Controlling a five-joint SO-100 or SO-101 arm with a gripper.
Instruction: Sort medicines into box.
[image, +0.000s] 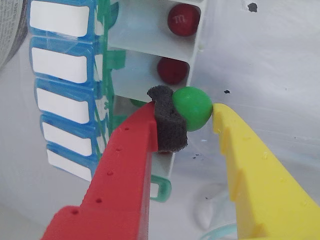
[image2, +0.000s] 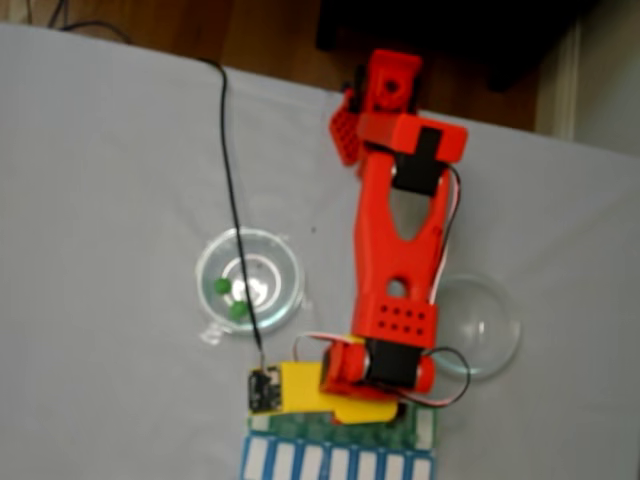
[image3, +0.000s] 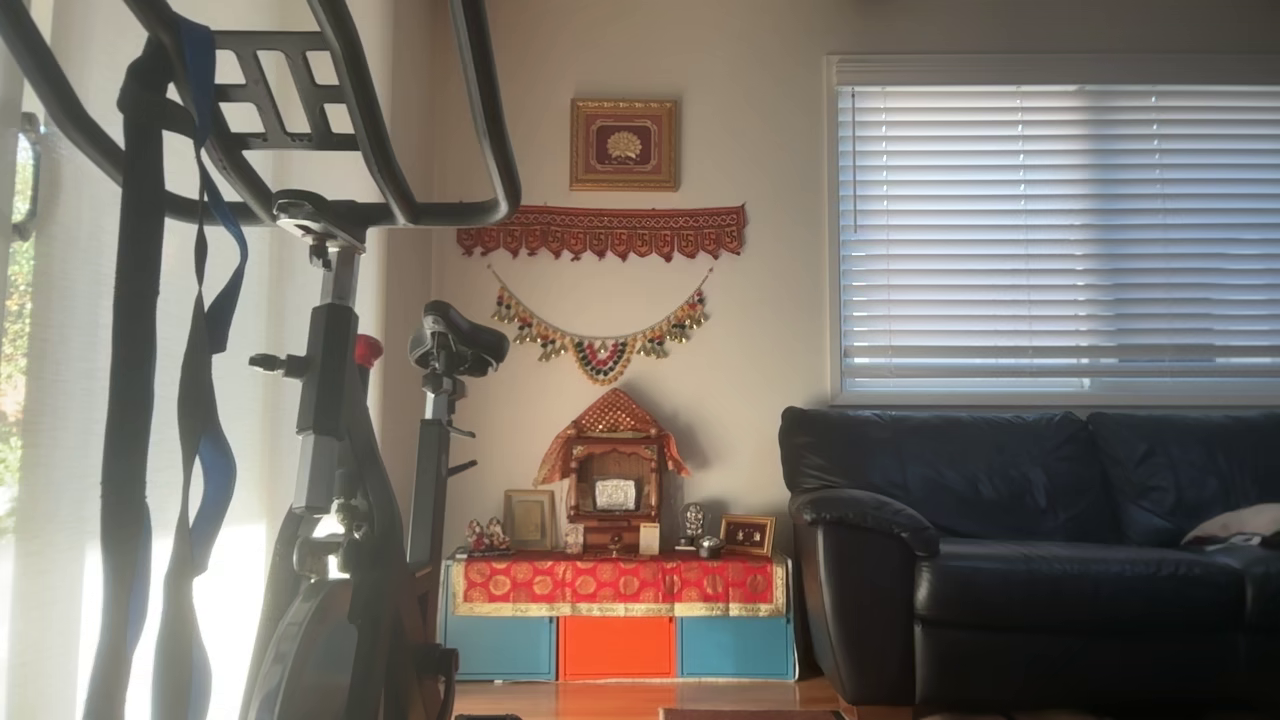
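One green ball (image: 192, 109) is sitting pinched in the gripper (image: 192, 112), foam pad against yellow finger, at wrist-view centre just beside the box (image: 150, 50). It is looking light, hard and slick, so gripping across its middle is probably safest. Two more are lying in the dish (image2: 285, 255) at fixed-view centre left.

The arm (image2: 398, 235) consists of red printed links with black servo housings, thin red, white and black cables looped at the joints, and two fingers, one red (image: 125, 170) with dimpled holes and a grey foam pad, one yellow (image: 260, 175).
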